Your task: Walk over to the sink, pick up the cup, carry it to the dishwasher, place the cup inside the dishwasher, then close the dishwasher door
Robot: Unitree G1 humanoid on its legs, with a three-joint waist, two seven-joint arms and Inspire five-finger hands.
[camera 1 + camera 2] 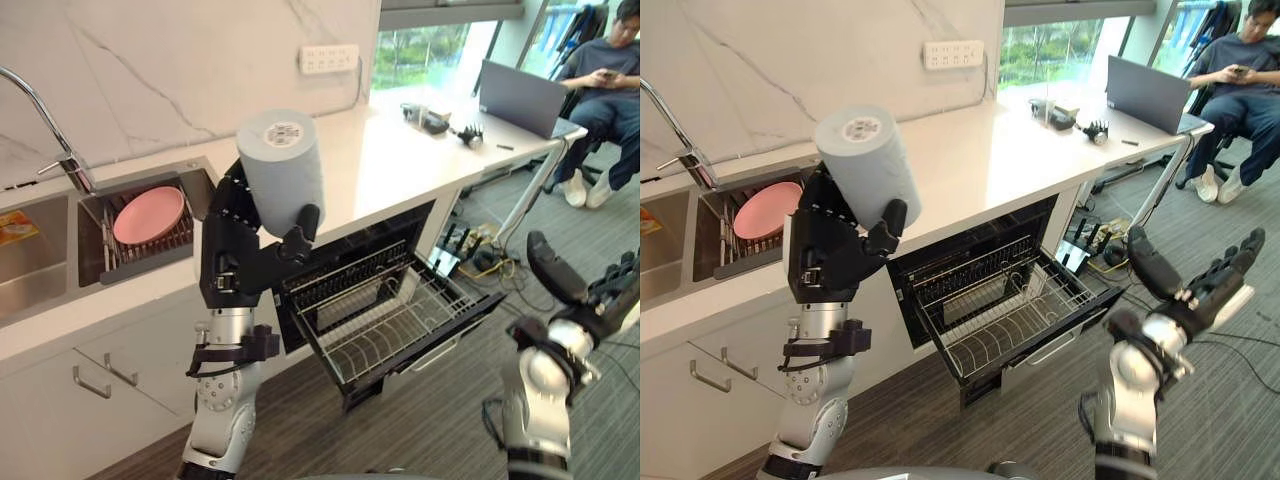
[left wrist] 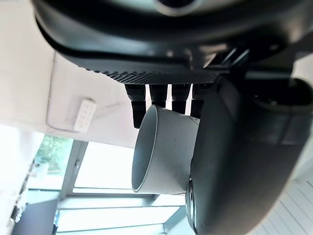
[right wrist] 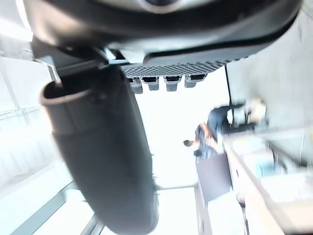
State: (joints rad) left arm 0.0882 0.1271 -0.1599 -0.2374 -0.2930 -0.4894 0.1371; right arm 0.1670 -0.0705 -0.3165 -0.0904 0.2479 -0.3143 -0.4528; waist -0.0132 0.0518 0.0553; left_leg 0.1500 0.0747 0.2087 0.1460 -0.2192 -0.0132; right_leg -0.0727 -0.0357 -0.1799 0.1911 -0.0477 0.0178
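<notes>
The left hand (image 1: 233, 250) is gripping a grey cup (image 1: 282, 170), fingers and thumb curling round its side. It is holding the cup above and just left of the open dishwasher (image 1: 345, 262), flat labelled end facing up. The dishwasher's wire rack (image 1: 385, 320) is standing pulled out. The right hand (image 1: 1195, 295) is held raised to the right of the dishwasher, fingers straight and spread. A pink plate (image 1: 148, 214) is sitting in the sink (image 1: 40, 280), well left of the dishwasher. A laptop (image 1: 520, 97) is standing on the desk (image 1: 400, 160) beyond the dishwasher, near a seated person (image 1: 605, 80).
</notes>
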